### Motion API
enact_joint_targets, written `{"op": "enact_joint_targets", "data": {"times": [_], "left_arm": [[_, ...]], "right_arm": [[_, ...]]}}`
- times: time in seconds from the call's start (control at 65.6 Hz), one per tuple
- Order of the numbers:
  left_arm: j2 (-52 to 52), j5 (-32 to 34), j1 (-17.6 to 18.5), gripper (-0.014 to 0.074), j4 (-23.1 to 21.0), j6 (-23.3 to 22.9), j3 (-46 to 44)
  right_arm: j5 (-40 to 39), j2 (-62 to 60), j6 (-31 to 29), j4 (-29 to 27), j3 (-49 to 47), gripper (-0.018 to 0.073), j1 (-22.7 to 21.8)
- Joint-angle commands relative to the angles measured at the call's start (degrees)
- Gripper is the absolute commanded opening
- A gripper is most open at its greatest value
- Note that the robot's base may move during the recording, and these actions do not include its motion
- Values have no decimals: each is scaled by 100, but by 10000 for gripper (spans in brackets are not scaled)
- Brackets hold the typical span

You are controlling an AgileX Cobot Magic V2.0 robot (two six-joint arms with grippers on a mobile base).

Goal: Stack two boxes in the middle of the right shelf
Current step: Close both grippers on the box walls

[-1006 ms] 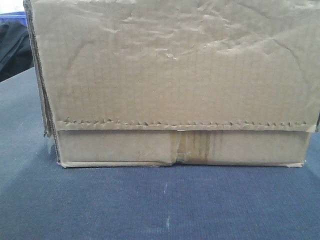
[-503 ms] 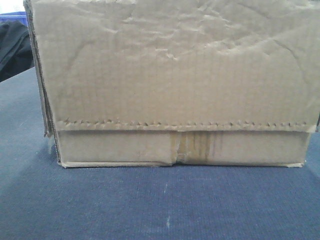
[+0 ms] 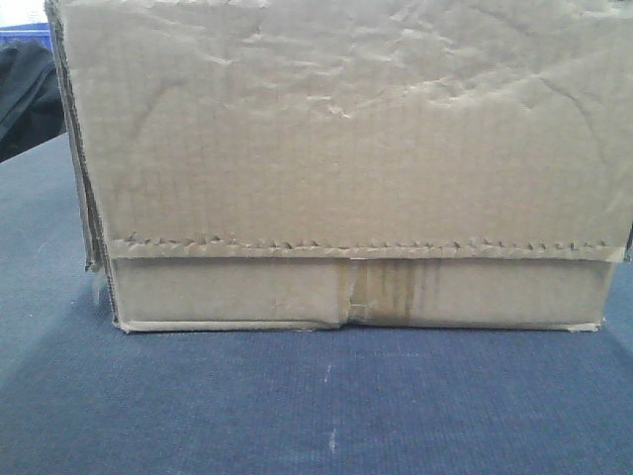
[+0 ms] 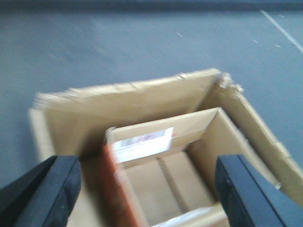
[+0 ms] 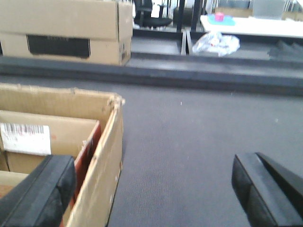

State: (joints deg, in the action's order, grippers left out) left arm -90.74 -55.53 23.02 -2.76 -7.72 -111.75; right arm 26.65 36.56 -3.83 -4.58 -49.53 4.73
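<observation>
Inside the large box (image 4: 132, 106), the small box (image 4: 161, 177) leaves room along one edge.

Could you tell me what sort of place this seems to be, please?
Probably a workroom or lab storage area: an open cardboard carton on dark carpet, another carton behind, and a white table with clutter further back.
</observation>
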Motion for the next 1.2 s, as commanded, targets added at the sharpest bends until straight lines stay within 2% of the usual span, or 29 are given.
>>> {"op": "enact_joint_targets", "data": {"times": [0.0,0.183,0.274,0.427,0.533,0.594,0.716,0.808,0.96,1.189], "left_arm": [[211,-242,3,470,436,-43,-50],[289,-1160,-7,486,1246,-43,-50],[249,-1443,-5,502,1366,-30,-36],[72,-1443,-45,500,1366,-4,-29],[-183,-1443,-202,500,1291,8,-29],[-324,-1443,-330,500,1092,54,23],[-574,-1443,-552,500,479,208,76],[-764,-1443,-581,500,276,285,96],[-1021,-1443,-581,498,276,285,224],[-1221,-1443,-581,498,357,285,610]], "right_arm": [[113,190,-1,12,-328,570,6],[926,956,-1,12,-1321,570,215],[1498,1516,-12,12,-1883,570,350],[2553,2536,-35,12,-2787,570,530],[3263,3205,-35,12,-3222,570,569],[3463,3533,-35,12,-3312,570,569],[3582,3924,-35,12,-3321,570,569],[3598,4169,-35,12,-3321,570,569],[3587,4488,-76,-221,-3321,570,569],[3575,4914,-76,-221,-3321,570,569]]}}
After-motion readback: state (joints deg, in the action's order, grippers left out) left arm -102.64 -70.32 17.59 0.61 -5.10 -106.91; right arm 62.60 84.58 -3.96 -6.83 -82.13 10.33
